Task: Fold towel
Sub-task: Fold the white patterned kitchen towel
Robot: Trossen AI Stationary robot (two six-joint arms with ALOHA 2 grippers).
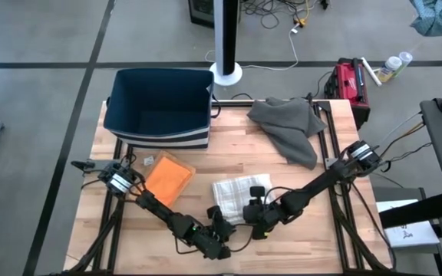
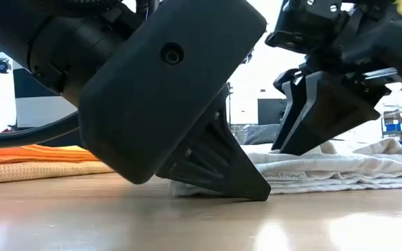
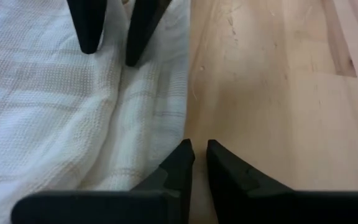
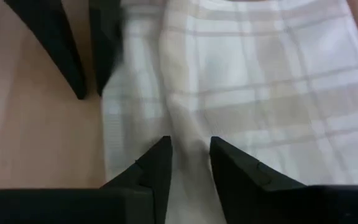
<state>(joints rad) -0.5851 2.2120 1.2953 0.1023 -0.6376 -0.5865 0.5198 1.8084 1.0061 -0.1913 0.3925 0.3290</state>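
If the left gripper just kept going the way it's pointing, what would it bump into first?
Probably the table top, just under its fingertips. The left gripper sits at the towel's edge, over bare table; depth is unclear.

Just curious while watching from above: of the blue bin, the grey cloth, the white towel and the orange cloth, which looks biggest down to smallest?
1. Blue bin
2. Grey cloth
3. White towel and orange cloth: these look about alike, and the arms hide part of the towel, so I won't rank them.
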